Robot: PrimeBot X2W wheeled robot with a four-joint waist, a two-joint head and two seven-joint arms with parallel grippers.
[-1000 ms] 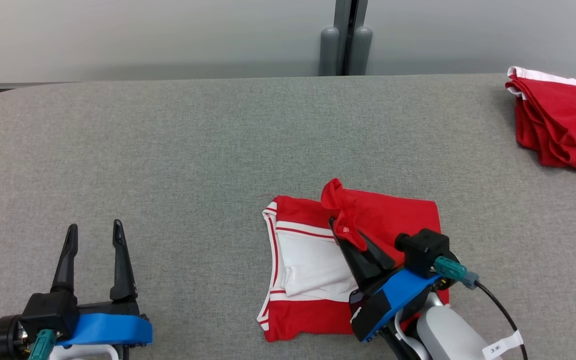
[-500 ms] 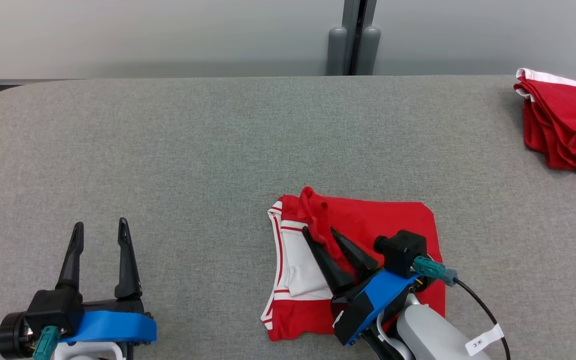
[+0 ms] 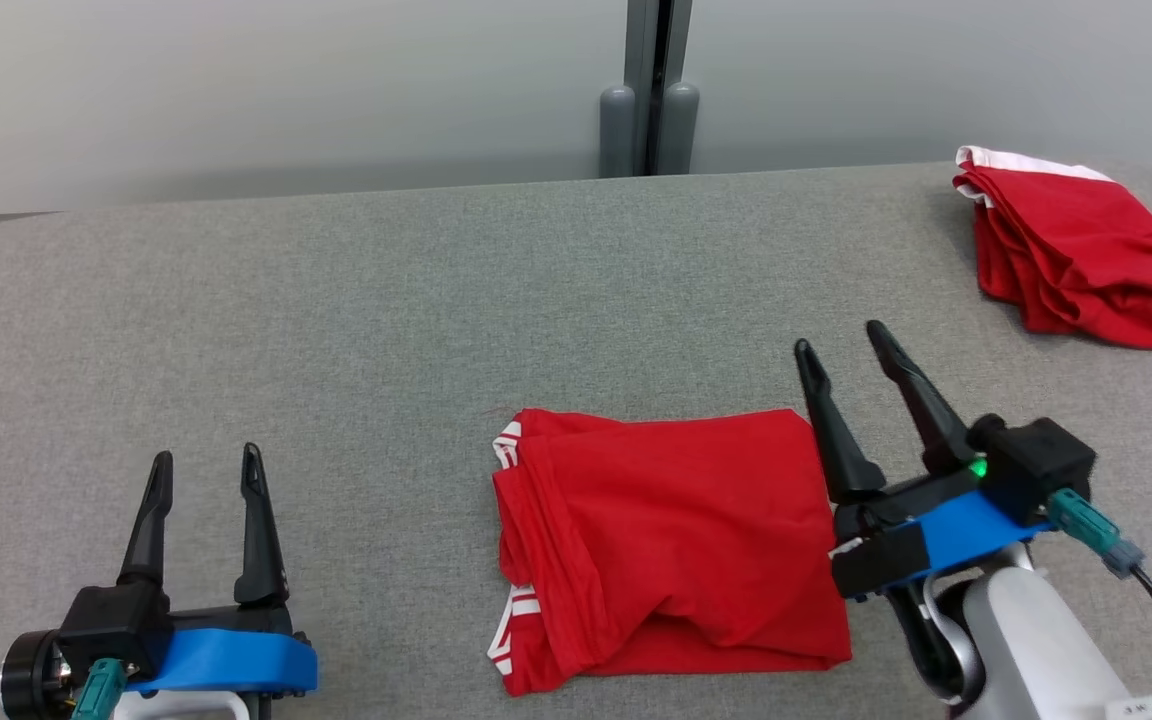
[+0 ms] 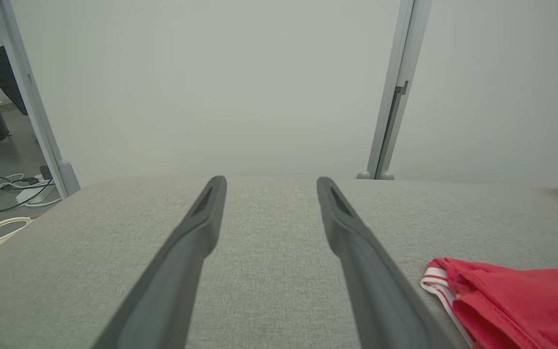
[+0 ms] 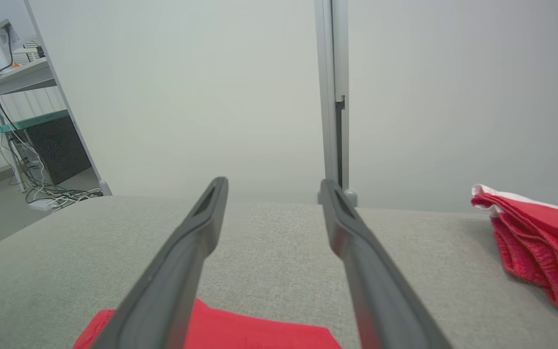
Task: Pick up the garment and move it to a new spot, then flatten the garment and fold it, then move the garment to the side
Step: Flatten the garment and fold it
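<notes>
A red garment (image 3: 671, 540) with white-striped trim lies folded into a rough square near the front middle of the grey table (image 3: 386, 320). Its edge also shows at the lower right of the left wrist view (image 4: 516, 305) and at the bottom of the right wrist view (image 5: 240, 329). My right gripper (image 3: 841, 335) stands open just right of the garment, fingers pointing up and away, holding nothing. My left gripper (image 3: 208, 462) stands open at the front left, well apart from the garment, with nothing between its fingers (image 4: 196, 242).
A second red garment (image 3: 1071, 250) with a white edge lies crumpled at the table's far right corner, also seen in the right wrist view (image 5: 540, 237). A grey post (image 3: 648, 90) rises against the wall behind the table. Cables lie on the floor (image 4: 3, 186) beyond the table's left end.
My right gripper let go of the garment's flap, opened and drew back to the right. The flap now lies folded over, covering the white panel. The head camera shifted slightly.
</notes>
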